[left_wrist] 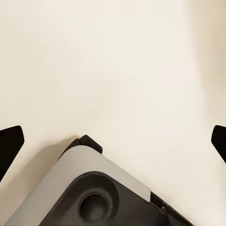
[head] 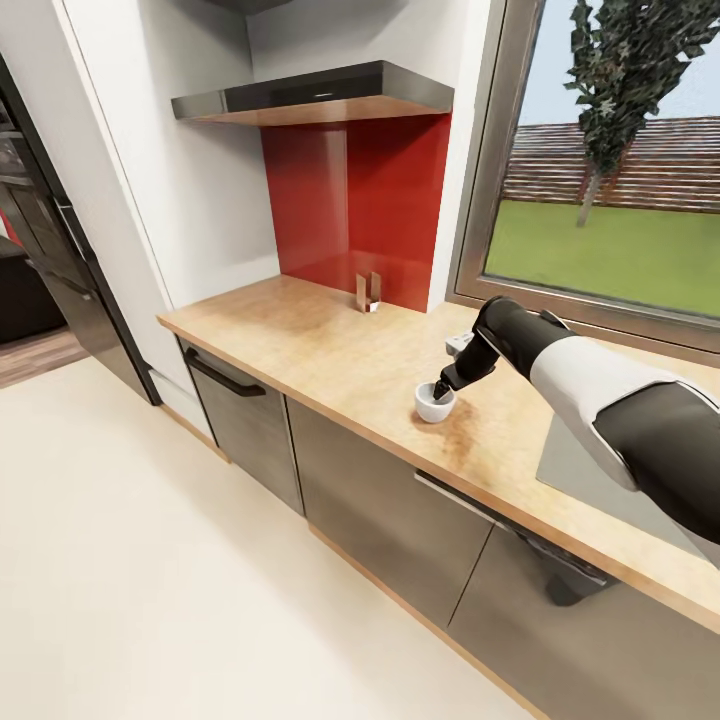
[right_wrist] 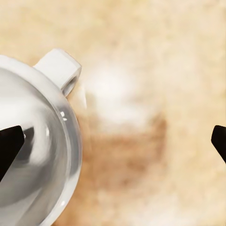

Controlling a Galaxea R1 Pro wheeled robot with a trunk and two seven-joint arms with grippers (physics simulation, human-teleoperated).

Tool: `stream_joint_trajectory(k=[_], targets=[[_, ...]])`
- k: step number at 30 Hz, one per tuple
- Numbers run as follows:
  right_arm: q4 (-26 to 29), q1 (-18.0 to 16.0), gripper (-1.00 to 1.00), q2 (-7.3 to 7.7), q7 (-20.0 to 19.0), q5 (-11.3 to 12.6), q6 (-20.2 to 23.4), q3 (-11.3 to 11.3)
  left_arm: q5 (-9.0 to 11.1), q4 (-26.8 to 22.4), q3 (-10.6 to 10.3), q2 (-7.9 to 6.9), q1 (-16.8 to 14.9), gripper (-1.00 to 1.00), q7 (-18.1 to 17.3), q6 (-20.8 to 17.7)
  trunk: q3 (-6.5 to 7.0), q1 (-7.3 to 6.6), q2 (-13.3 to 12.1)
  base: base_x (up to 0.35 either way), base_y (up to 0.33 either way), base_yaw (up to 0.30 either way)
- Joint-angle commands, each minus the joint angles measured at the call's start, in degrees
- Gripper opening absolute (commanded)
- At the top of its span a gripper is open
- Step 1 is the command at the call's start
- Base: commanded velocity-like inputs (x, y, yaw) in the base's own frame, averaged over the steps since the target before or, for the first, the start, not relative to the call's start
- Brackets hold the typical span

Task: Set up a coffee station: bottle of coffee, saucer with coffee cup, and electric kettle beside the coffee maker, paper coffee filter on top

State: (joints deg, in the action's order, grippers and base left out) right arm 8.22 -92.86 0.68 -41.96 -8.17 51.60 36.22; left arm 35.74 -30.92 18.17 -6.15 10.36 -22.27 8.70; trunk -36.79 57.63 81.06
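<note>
Floor (head: 120, 560): smooth, matt cream surface, broad and open in front of the cabinet run; in the left wrist view it lies beneath the left hand.
Left hand (left_wrist: 113, 141): two dark fingertips at opposite edges of the left wrist view, spread wide apart with nothing between them; below it a grey and black rounded part of the robot's own body (left_wrist: 94, 197).
Cabinets (head: 380, 490): glossy dark grey flat fronts under the bench, one with a long dark bar handle (head: 222, 374).
Bench (head: 330, 350): pale wood-look worktop, mottled beige with a darker brown patch near the cup; straight front edge running diagonally, and much bare surface left of the cup.
Coffee cup (head: 434, 404): small, round, glossy white, standing upright on the bench near the front edge, mouth upward; in the right wrist view its squared loop handle (right_wrist: 59, 68) juts from the rim, parallel to the bench top.
Right hand (head: 441, 388): dark, at the end of a black and white arm, directly over the cup; fingers wide apart, one fingertip (right_wrist: 9, 146) over the cup's bowl, the other over bare bench; whether it touches the cup cannot be told.
Rear of bench: a small metallic upright object (head: 368, 293) before a glossy red backsplash (head: 350, 200).
Above: a flat dark extractor hood (head: 315, 95).
Far right: a metal-framed window (head: 610, 200).
</note>
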Motion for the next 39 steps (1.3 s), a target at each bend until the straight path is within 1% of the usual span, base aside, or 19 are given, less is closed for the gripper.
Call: stream_joint_trajectory(k=[1, 2, 3, 27, 32, 34, 36, 39], targets=[[0.1, 0.0, 1.00, 0.03, -0.5, -0.6, 0.2, -0.1, 0.5, 0.0, 0.0, 0.00, 0.0, 1.00, -0.3, -0.1, -0.04, 0.00, 0.0, 0.000, 0.000, 0.000], [0.1, 0.0, 1.00, 0.03, -0.5, -0.6, 0.2, -0.1, 0.5, 0.0, 0.0, 0.00, 0.0, 1.00, -0.3, -0.1, -0.04, 0.00, 0.0, 0.000, 0.000, 0.000], [0.1, 0.0, -1.00, 0.03, -0.5, -0.6, 0.2, -0.1, 0.5, 0.0, 0.0, 0.00, 0.0, 1.00, -0.3, -0.1, -0.04, 0.00, 0.0, 0.000, 0.000, 0.000], [0.3, 0.0, -1.00, -0.13, -0.5, -0.6, 0.2, 0.0, 0.5, 0.0, 0.0, 0.00, 0.0, 1.00, -0.3, -0.1, -0.04, 0.00, 0.0, 0.000, 0.000, 0.000], [0.6, 0.0, -1.00, -0.41, -0.6, -0.8, 0.2, 0.2, 0.5, 0.0, -0.1, 0.00, 0.0, 1.00, -0.3, -0.1, 0.86, -1.10, -2.0, 0.000, 0.000, 0.000], [1.1, 0.0, -1.00, -0.48, -0.6, -0.8, 0.3, 0.4, 0.5, 0.0, -0.1, 0.00, 0.0, 1.00, -0.3, -0.1, 1.22, -1.54, -2.8, 0.000, 0.000, 0.000], [3.2, 0.0, -1.00, -0.44, -0.6, -0.9, 0.5, 1.0, 0.5, 0.0, -0.1, 0.00, 0.0, 1.00, -0.3, -0.1, 1.57, -1.98, -3.6, 0.000, 0.000, 0.000], [7.4, 0.0, -1.00, -0.25, -0.7, -0.9, 0.9, 2.1, 0.5, 0.0, -0.1, -0.01, 0.0, 1.00, -0.3, -0.1, 1.57, -1.98, -3.6, 0.000, 0.000, 0.000]])
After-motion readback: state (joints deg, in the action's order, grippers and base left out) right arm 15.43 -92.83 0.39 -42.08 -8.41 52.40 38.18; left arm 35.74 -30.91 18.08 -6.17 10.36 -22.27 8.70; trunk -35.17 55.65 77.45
